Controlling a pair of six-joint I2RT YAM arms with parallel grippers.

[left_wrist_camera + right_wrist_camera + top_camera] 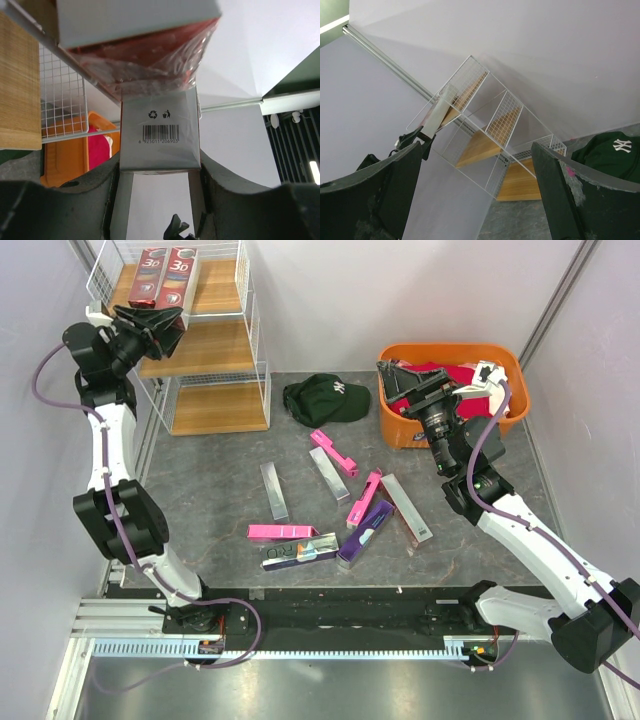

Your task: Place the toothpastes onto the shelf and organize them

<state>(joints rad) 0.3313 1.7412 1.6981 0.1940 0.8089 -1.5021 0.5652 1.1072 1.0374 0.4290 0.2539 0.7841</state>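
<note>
The shelf [190, 405], a white wire rack with wooden boards, stands at the back left; its top board holds two dark red toothpastes [168, 275]. My left gripper [158, 328] is shut on the right dark red toothpaste box [159, 130] at the top board's front edge. The box's barcode end faces the left wrist camera, under a plastic-wrapped red box [135, 55]. Several more toothpastes lie on the table: silver-grey [273, 490], pink [333, 452], purple [365, 532], holographic [300, 552]. My right gripper [405, 375] hangs open and empty over the tub. The right wrist view faces the shelf [485, 145].
An orange plastic tub [450, 350] with red and dark items stands at the back right. A dark green cap [327, 398] lies between the tub and the shelf. Pale walls close in on the left and the right.
</note>
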